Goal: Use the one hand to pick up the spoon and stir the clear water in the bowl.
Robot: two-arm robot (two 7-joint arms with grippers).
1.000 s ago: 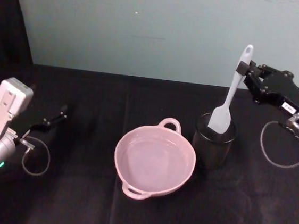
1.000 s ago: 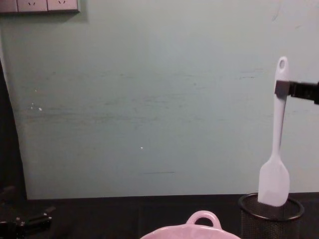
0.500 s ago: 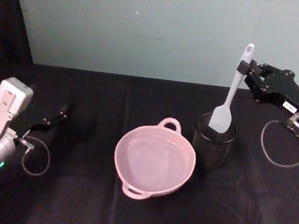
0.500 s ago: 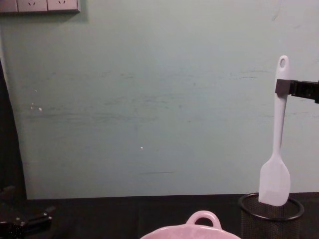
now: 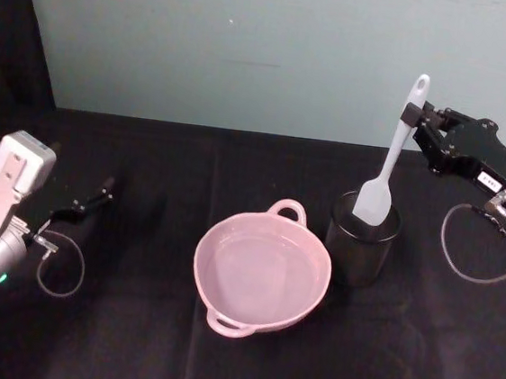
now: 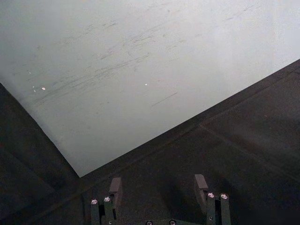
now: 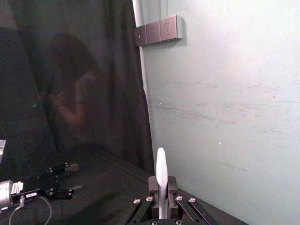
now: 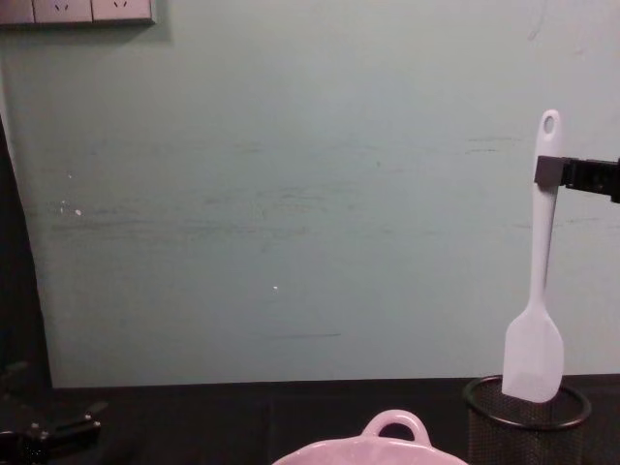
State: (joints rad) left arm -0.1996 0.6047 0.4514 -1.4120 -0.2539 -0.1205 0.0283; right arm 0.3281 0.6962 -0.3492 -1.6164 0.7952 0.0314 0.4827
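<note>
Spoon point(image 5: 394, 152) stands near upright over the cup point(image 5: 359, 253), handle up and blade at the cup's mouth. The right tool point(image 5: 416, 116) is clamped on the handle just under the hole end, fingers closed tight on both sides. It reaches in from the cup's right, well above the rim. The right wrist view shows the handle tip poking up between the pads.

Bowl point(image 5: 197, 263) sits just left of the cup, not touching it, with one loop handle toward the wall point(image 5: 250, 44). The water inside is clear, barely a sheen.

The left tool point(image 6: 158, 190) is parked far left of the cup, low over the tabletop point(image 5: 129, 330), fingers spread wide with nothing between them.

The tabletop is covered in black cloth with some creases. The pale teal wall behind the cup is scuffed and carries a socket strip point(image 8: 77, 10) high up. A dark curtain point(image 5: 17, 20) hangs at the far left.

Can't tell if the blade tip touches the cup's mesh or hangs free inside. In the chest view the bowl is cut off at the bottom edge, leaving rim and handle. The cup's base is cut off there too, and the right arm runs off the right edge.
</note>
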